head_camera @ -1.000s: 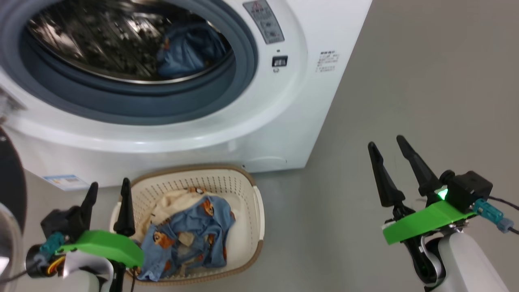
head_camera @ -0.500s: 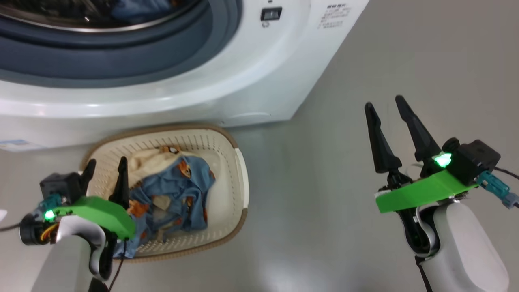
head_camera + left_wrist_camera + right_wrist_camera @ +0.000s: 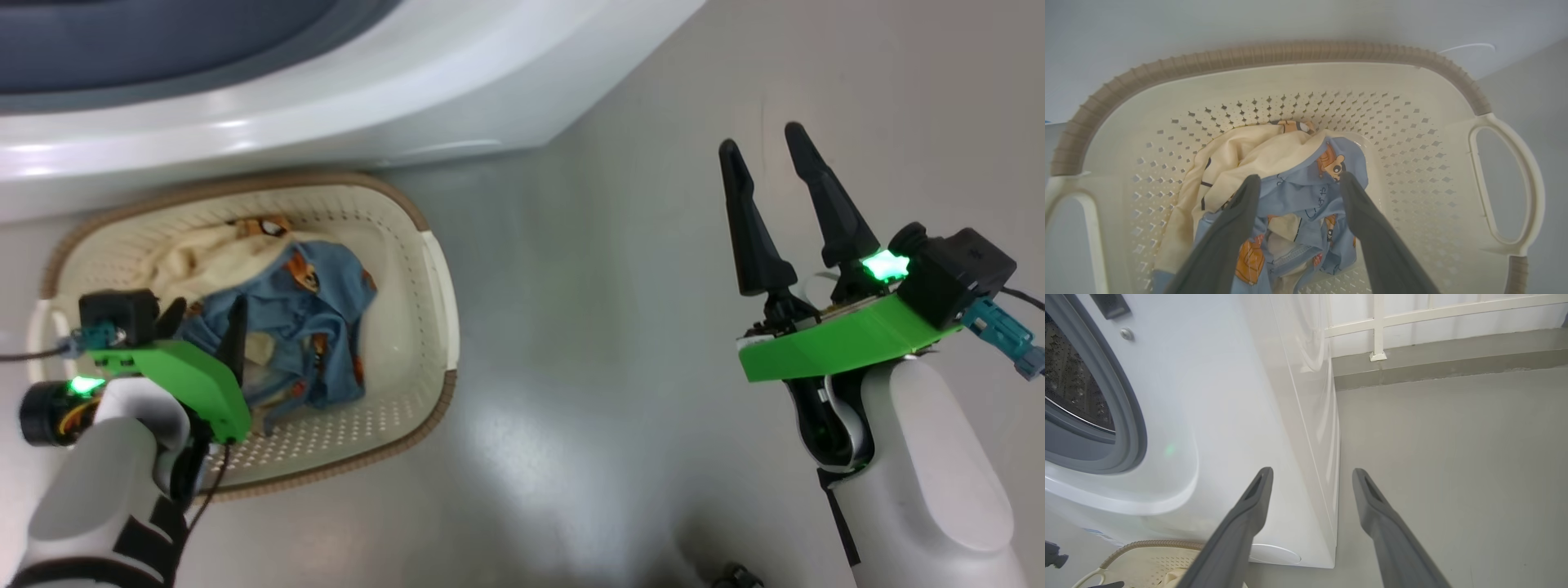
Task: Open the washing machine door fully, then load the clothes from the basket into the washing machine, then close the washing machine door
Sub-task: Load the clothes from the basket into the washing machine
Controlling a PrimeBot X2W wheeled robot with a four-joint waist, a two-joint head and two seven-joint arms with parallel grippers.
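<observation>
The cream basket [image 3: 437, 269] stands on the floor just before the white washing machine [image 3: 326, 106]. Inside lie the clothes [image 3: 318, 327], light blue fabric with orange animals over a cream piece. My left gripper [image 3: 208, 314] hangs open over the basket's left part. In the left wrist view its fingers straddle the blue fabric [image 3: 1306, 196] well above it, and the cream cloth [image 3: 1249, 155] and the basket wall [image 3: 1290, 81] lie beyond. My right gripper [image 3: 759, 140] stands open and empty over bare floor, right of the machine. The washing machine door is out of view.
The right wrist view has my right gripper [image 3: 1311, 472] pointing past the washing machine's [image 3: 1229, 396] front right corner, with the grey gasket [image 3: 1133, 428] and steel drum [image 3: 1069, 388] at left. A white railing [image 3: 1378, 330] and low kerb close off the grey floor [image 3: 1453, 457] behind.
The head camera has tilted down, so the drum opening has slid off the top. My left gripper has moved from the basket's left edge to over the clothes. Both grippers stay open.
</observation>
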